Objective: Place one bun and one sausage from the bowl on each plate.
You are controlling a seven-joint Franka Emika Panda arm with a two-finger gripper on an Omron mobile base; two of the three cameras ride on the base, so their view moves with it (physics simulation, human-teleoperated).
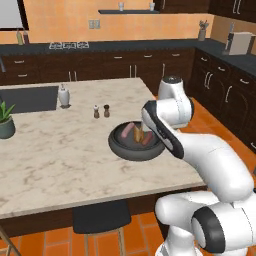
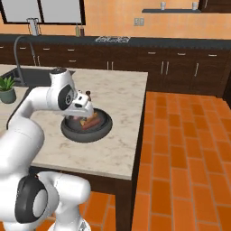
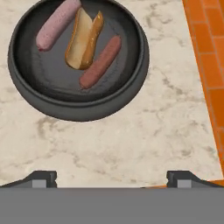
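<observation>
Food is seen in the bowl (image 3: 78,103), just ahead of the wide-open, empty gripper (image 3: 111,177), with the bun (image 3: 84,40) lying between two sausages, all pointing the same slanted way.

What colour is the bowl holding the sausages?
Dark grey-black bowl, clearest in the hand view.

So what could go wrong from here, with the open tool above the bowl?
1. The bun lies touching the darker sausage, so gripping one may drag the other along.
2. The bowl sits near the counter edge by the orange floor; a nudge might push it toward the drop.
3. The tool is off-centre from the food, so it may clip the rim descending.
</observation>
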